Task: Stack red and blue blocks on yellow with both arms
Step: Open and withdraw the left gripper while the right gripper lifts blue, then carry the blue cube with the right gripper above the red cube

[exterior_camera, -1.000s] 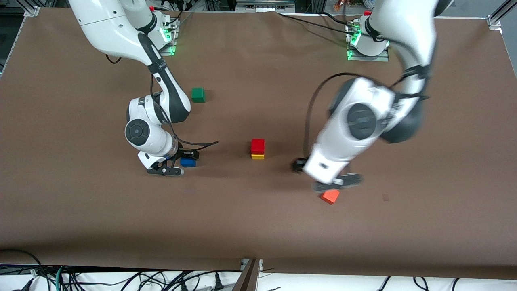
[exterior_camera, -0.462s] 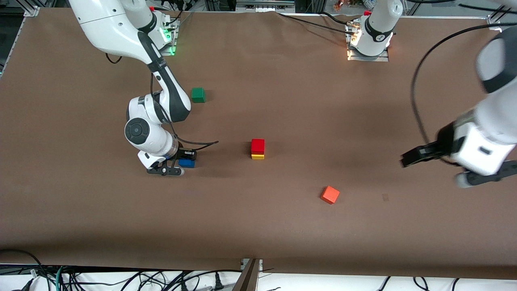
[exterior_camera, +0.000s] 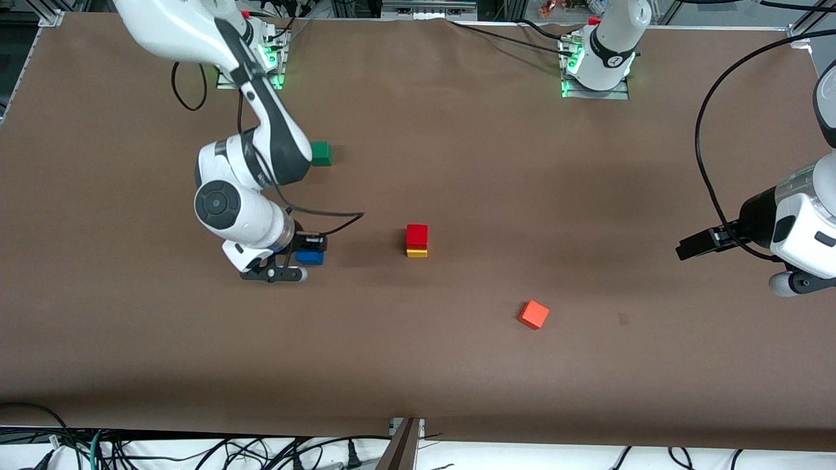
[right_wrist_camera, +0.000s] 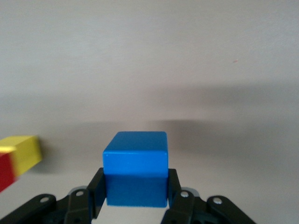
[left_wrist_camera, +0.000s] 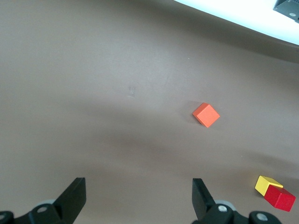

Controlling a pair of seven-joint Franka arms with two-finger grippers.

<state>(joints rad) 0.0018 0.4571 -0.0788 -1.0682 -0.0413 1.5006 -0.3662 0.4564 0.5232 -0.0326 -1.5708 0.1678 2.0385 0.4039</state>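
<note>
The red block [exterior_camera: 417, 234] sits on the yellow cube [exterior_camera: 417, 252] mid-table. Both also show in the left wrist view, the red block [left_wrist_camera: 280, 199] and the yellow cube [left_wrist_camera: 267, 185], and in the right wrist view, the red block [right_wrist_camera: 5, 172] and the yellow cube [right_wrist_camera: 25, 156]. My right gripper [exterior_camera: 305, 258] is shut on the blue block [exterior_camera: 309, 257], held well above the table beside the stack, toward the right arm's end. In its wrist view the blue block [right_wrist_camera: 135, 172] fills the gripper [right_wrist_camera: 135, 192]. My left gripper [exterior_camera: 800, 285] is open and empty [left_wrist_camera: 138, 187] at the left arm's end.
A green cube [exterior_camera: 321, 153] lies farther from the front camera, partly covered by the right arm. An orange-red cube [exterior_camera: 534, 314] lies nearer the front camera than the stack, toward the left arm's end; it also shows in the left wrist view [left_wrist_camera: 206, 115]. Cables hang along the front edge.
The left arm has swung from over the orange-red cube out to the left arm's end of the table. The right gripper has risen with the blue block, shifting toward the stack.
</note>
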